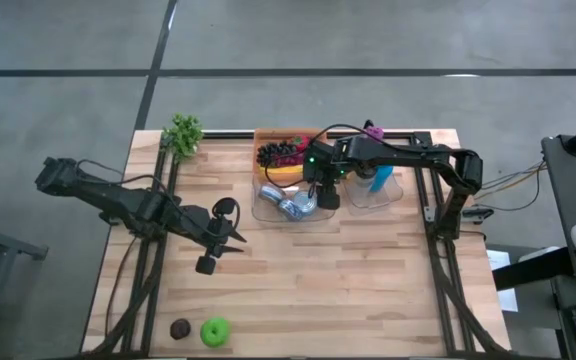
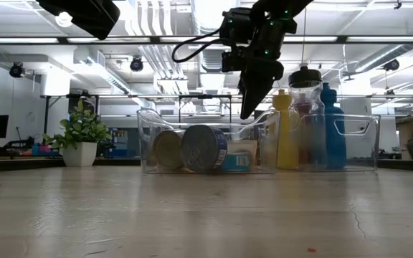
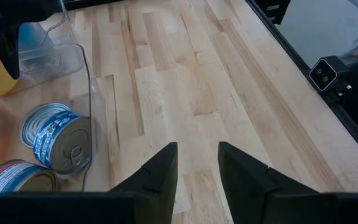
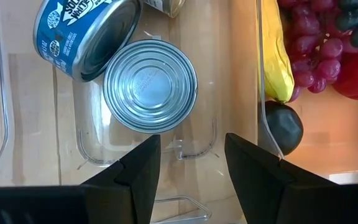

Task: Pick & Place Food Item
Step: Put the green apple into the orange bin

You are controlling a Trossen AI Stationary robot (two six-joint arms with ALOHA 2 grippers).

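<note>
Here the right gripper (image 4: 188, 165) hangs over the clear bin (image 1: 268, 208) at the back of the counter (image 1: 348, 280), its fingers (image 4: 138, 168) apart and holding nothing. Directly ahead of them in the right wrist view stands an upright tin can (image 4: 150, 86), ribbed end facing the camera; touching it on the far side lies a blue-labelled can (image 4: 82, 37) on its side. The upright can sits just off the gap between the fingers, toward one finger, so a small sideways correction seems needed before descent. Being round and vertical, it offers no preferred long axis for the grasp.

Beside the bin, across its wall, a fruit tray (image 1: 268, 135) holds a banana (image 4: 277, 62), grapes (image 4: 316, 37) and a dark round fruit (image 4: 283, 124). A second bin carries a yellow bottle (image 2: 287, 132) and a blue bottle (image 2: 333, 129).

The left gripper (image 3: 197, 165) waits over bare counter, fingers parted and empty, well apart from the cans. The right arm is plainly the nearer. A green apple (image 1: 214, 331) and a small dark item (image 1: 179, 328) lie at the counter's front edge.
</note>
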